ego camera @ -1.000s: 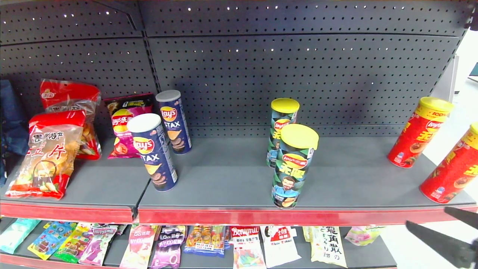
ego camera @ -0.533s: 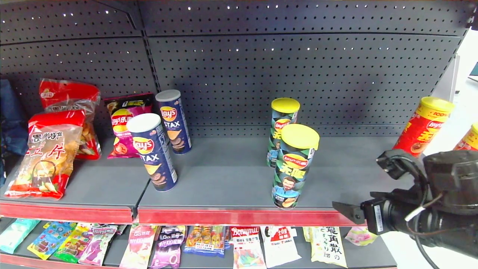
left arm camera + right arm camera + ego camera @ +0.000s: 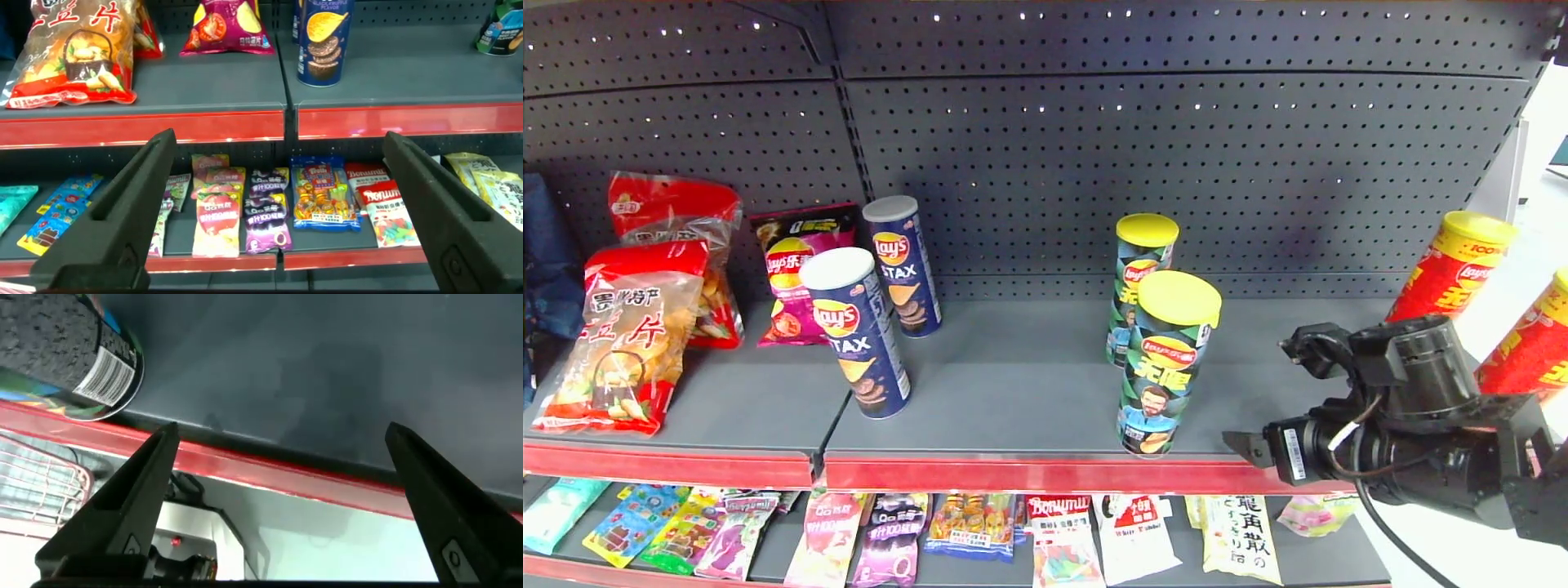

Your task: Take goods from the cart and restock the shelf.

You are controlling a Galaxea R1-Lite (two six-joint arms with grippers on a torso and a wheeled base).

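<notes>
On the upper shelf [image 3: 1013, 384] I see the goods in pairs. Two navy chip tubes [image 3: 856, 331] with pale lids stand left of centre. Two green-and-black tubes [image 3: 1168, 363] with yellow lids stand in the middle, the front one at the red lip, showing a cartoon bearded face under an oval red-and-yellow logo. Two red tubes [image 3: 1454, 265] with yellow lids stand far right; my right arm hides their lower parts and the frame edge cuts the outer one. Far left, red snack bags [image 3: 625, 335] carry large red characters, beside a magenta chip bag [image 3: 796, 269].

My right end effector [image 3: 282, 433] is spread wide at the shelf's red lip, near the front green tube; its camera catches only that tube's base and barcode [image 3: 110, 371]. Below the lip a white wire grid [image 3: 41, 498] is cut off, and I cannot tell what it belongs to. My left end effector [image 3: 278, 137] is likewise spread wide, facing the lower shelf [image 3: 351, 261] of small packets whose print is too small to read.
</notes>
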